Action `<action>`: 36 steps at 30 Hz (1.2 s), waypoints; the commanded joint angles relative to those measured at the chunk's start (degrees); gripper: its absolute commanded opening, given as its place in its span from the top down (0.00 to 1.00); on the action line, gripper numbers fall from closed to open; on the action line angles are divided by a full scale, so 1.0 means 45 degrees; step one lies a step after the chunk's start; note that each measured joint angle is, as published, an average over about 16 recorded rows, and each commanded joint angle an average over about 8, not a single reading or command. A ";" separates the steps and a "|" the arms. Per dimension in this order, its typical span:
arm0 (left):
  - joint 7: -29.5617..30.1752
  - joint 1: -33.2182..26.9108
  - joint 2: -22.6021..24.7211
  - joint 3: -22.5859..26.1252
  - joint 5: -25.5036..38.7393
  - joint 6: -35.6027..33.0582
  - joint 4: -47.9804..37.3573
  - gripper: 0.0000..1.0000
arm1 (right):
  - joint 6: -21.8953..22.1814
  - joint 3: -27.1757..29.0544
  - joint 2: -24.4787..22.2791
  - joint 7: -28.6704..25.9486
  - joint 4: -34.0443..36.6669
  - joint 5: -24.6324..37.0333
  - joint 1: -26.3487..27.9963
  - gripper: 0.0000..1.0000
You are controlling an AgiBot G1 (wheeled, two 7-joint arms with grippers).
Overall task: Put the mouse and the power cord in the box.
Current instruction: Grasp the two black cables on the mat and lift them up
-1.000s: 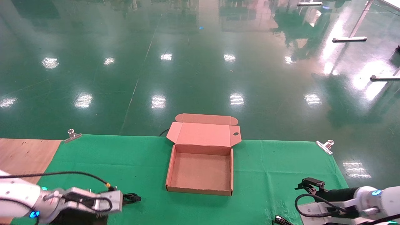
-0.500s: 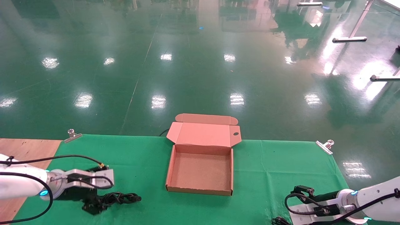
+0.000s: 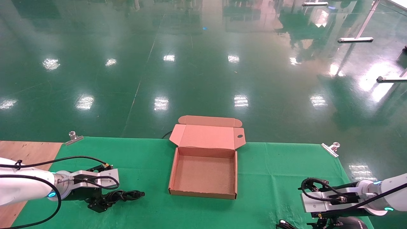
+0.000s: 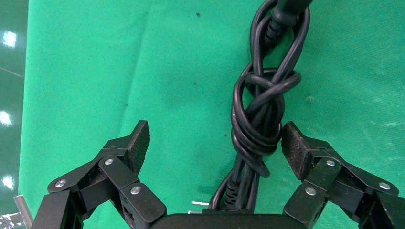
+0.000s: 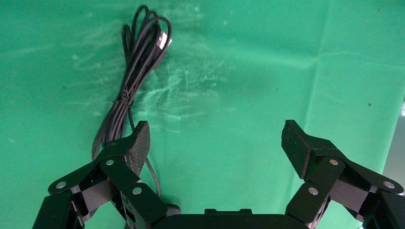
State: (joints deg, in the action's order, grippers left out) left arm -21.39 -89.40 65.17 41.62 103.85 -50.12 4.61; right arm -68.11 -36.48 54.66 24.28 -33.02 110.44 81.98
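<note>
The open brown box [image 3: 173, 173] sits mid-table, empty, its lid folded back. The power cord [image 3: 125, 195] is a knotted black bundle to the left of the box. My left gripper [image 3: 99, 204] is open and low over its near end; in the left wrist view the power cord [image 4: 260, 119] runs between the fingers [image 4: 136, 143], close to one pad, with the left gripper [image 4: 215, 143] not closed on it. At the near right, my right gripper [image 3: 324, 220] is open beside the dark mouse [image 3: 354, 223]. The right gripper [image 5: 215, 143] holds nothing, and the mouse's thin cord [image 5: 138, 62] lies beyond one finger.
A green cloth [image 3: 279, 171] covers the table, held by metal clips [image 3: 74, 137] at the far corners. Bare wood [image 3: 25, 156] shows at the far left. The mouse cord's end [image 3: 284, 225] lies at the near edge. The table's far edge drops to a glossy green floor.
My left gripper swung in over the power cord and settled low at its near end, fingers astride it. My right gripper turned downward and shifted right, next to the mouse.
</note>
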 commanded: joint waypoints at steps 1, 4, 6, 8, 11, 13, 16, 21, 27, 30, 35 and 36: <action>-0.0125 -0.0080 0.0025 -0.0041 -0.0061 -0.0024 -0.0129 0.10 | -0.0207 0.0053 -0.0082 0.0080 -0.0002 -0.0127 0.0102 0.00; -0.0317 -0.0168 0.0030 -0.0084 -0.0133 -0.0271 -0.0243 0.34 | -0.0442 0.0058 -0.0179 -0.0010 -0.0247 -0.0210 -0.0009 0.00; -0.0443 -0.0213 0.0022 -0.0109 -0.0177 -0.0484 -0.0310 0.54 | -0.0560 0.0047 -0.0234 -0.0114 -0.0441 -0.0237 -0.0127 0.00; -0.0559 -0.0248 0.0000 -0.0135 -0.0222 -0.0715 -0.0378 0.72 | -0.0644 0.0036 -0.0285 -0.0247 -0.0640 -0.0249 -0.0245 0.00; -0.0700 -0.0277 -0.0055 -0.0184 -0.0303 -0.1055 -0.0486 0.89 | -0.0718 0.0016 -0.0347 -0.0461 -0.0943 -0.0245 -0.0426 0.00; -0.0777 -0.0280 -0.0099 -0.0221 -0.0360 -0.1249 -0.0557 0.96 | -0.0737 -0.0002 -0.0379 -0.0602 -0.1124 -0.0228 -0.0552 0.03; -0.0872 -0.0267 -0.0154 -0.0270 -0.0435 -0.1441 -0.0647 1.00 | -0.0738 -0.0034 -0.0398 -0.0781 -0.1323 -0.0197 -0.0742 0.22; -0.0976 -0.0268 -0.0226 -0.0343 -0.0539 -0.1448 -0.0742 1.00 | -0.0763 -0.0054 -0.0369 -0.0902 -0.1364 -0.0232 -0.0954 0.80; -0.1055 -0.0279 -0.0268 -0.0403 -0.0620 -0.1194 -0.0809 1.00 | -0.0793 -0.0055 -0.0245 -0.0695 -0.1016 -0.0323 -0.0972 1.00; -0.1091 -0.0243 -0.0270 -0.0421 -0.0645 -0.1060 -0.0846 1.00 | -0.0772 -0.0078 -0.0147 -0.0542 -0.0778 -0.0335 -0.0996 1.00; -0.1142 -0.0146 -0.0263 -0.0453 -0.0689 -0.0889 -0.0909 1.00 | -0.0633 -0.0133 0.0002 -0.0280 -0.0368 -0.0278 -0.1026 1.00; -0.1152 -0.0125 -0.0261 -0.0459 -0.0697 -0.0866 -0.0919 1.00 | -0.0595 -0.0142 0.0031 -0.0226 -0.0278 -0.0261 -0.1018 1.00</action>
State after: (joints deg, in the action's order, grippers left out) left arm -26.59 -90.01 64.01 39.58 100.75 -54.15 0.52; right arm -70.78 -37.09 54.83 23.25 -34.13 109.25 77.59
